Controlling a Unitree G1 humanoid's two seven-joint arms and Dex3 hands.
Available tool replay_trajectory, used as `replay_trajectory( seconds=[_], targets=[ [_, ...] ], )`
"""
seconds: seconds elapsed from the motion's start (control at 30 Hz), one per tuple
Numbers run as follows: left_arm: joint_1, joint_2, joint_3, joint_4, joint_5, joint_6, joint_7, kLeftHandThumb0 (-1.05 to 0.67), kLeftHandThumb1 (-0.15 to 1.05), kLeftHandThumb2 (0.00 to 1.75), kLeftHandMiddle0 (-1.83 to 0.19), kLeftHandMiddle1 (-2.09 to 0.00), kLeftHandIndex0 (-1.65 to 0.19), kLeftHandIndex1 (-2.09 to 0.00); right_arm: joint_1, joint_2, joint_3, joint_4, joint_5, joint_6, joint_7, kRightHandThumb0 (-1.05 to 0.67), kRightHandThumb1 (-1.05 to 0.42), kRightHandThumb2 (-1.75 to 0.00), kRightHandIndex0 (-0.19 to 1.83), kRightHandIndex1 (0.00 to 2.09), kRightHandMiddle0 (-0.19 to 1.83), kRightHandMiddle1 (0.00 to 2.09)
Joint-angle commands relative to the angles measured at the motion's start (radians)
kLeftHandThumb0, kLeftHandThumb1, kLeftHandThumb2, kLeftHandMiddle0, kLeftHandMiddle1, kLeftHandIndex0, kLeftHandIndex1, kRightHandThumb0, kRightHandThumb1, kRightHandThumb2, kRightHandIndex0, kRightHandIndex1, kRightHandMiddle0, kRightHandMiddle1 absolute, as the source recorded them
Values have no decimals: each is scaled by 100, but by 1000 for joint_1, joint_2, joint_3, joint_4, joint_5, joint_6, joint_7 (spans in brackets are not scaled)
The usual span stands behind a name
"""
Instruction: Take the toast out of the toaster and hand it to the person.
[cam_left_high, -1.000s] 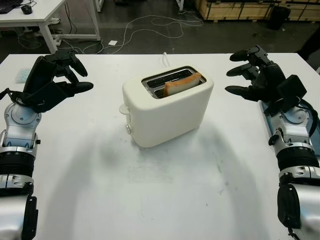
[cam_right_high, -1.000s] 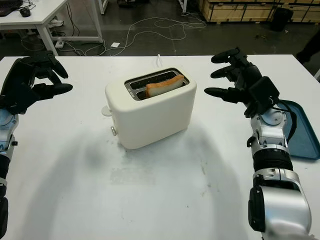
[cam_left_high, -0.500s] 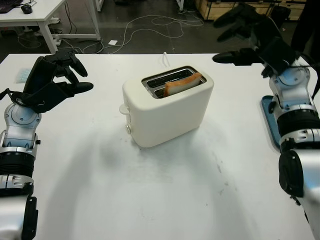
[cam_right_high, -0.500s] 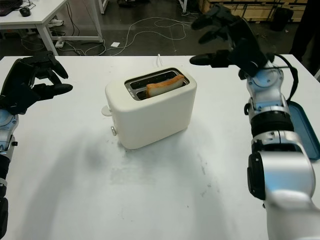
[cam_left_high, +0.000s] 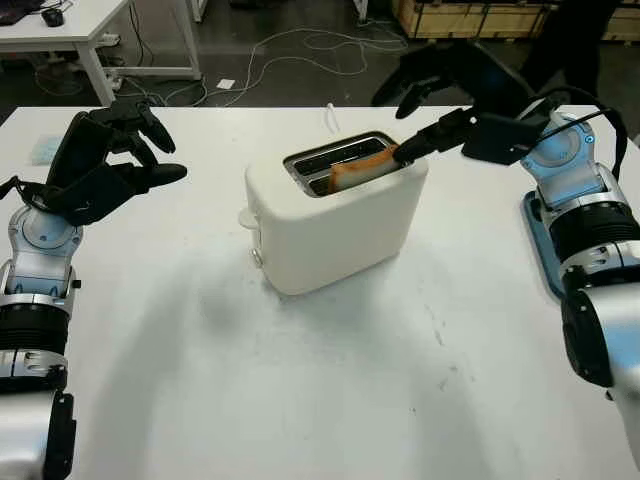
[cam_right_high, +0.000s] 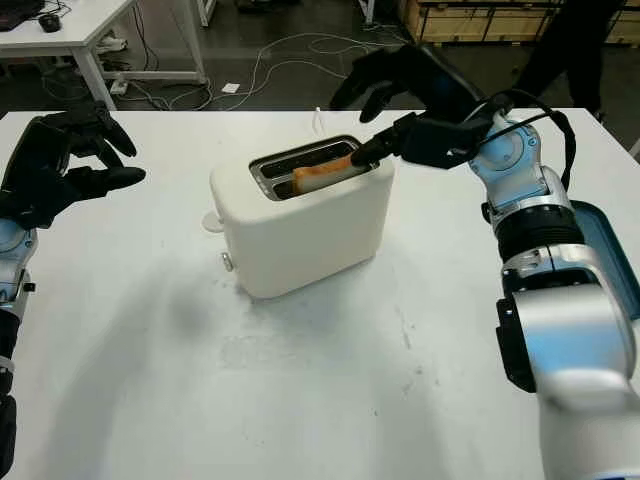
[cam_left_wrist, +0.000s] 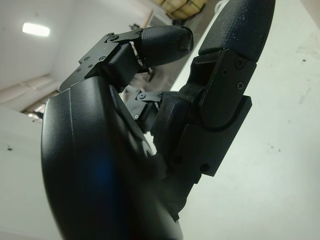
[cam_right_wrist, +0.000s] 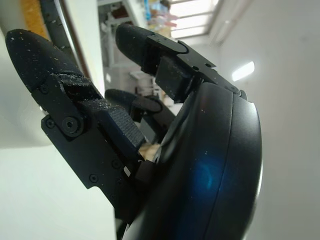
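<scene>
Within the last second the right hand (cam_left_high: 440, 95) has swung up from beside the tray (cam_left_high: 540, 250) and across to the toaster (cam_left_high: 335, 215), and now sits just above its right end, holding nothing, its fingers (cam_left_high: 425, 142) released, the lower one reaching to the toast's (cam_left_high: 362, 168) near end; whether it touches cannot be told. That looks like the approach to the grasp, with the lift and the handover both still ahead. The toast stands in the toaster's front slot, its top edge above the rim, a tan slab with a darker crust and a porous face. The toaster is a smooth, cream, rounded box with a metal-edged pair of slots on top and a lever on its left end, and it stands mid-bench (cam_left_high: 330, 400), which is white, matt and lightly scuffed. Well left of the toaster the left hand (cam_left_high: 105, 165) hovers open, hard black shell. Right of the toaster the tray is flat, blue plastic.
</scene>
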Motion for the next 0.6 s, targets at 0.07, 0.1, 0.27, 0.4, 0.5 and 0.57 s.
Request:
replay_trajectory(
  seconds=[0.07, 0.1, 0.27, 0.4, 0.5, 0.57],
  targets=[
    [8, -7, 1, 2, 0, -3, 13, -105, 84, 1, -69, -153, -64, -153, -21, -33, 53, -51, -65, -10, 6, -83, -60, -1, 88, 56, 98, 24],
    [7, -7, 0, 5, 2, -7, 15, -105, 84, 1, -69, -153, -64, -153, -20, -39, 65, -72, -81, -4, 5, -81, -61, -1, 85, 56, 96, 22],
    [3, -8, -1, 12, -1, -11, 15, -105, 85, 1, -70, -152, -64, -152, -7, -52, 92, -166, -124, 43, 6, -69, -63, -1, 73, 61, 92, 15],
    [4, -5, -2, 8, -2, -2, 9, -105, 85, 1, -70, -151, -65, -151, -10, -52, 96, -170, -118, 24, 7, -64, -65, -1, 68, 68, 91, 13],
    [3, -6, -2, 8, 0, -2, 13, -105, 85, 1, -70, -151, -65, -150, -13, -52, 99, -184, -120, 26, 10, -60, -67, -1, 64, 68, 89, 11],
    [2, -6, -3, 8, -2, -3, 10, -105, 85, 0, -70, -150, -65, -150, -12, -53, 100, -198, -125, 18, 3, -56, -67, -1, 64, 70, 90, 11]
  ],
)
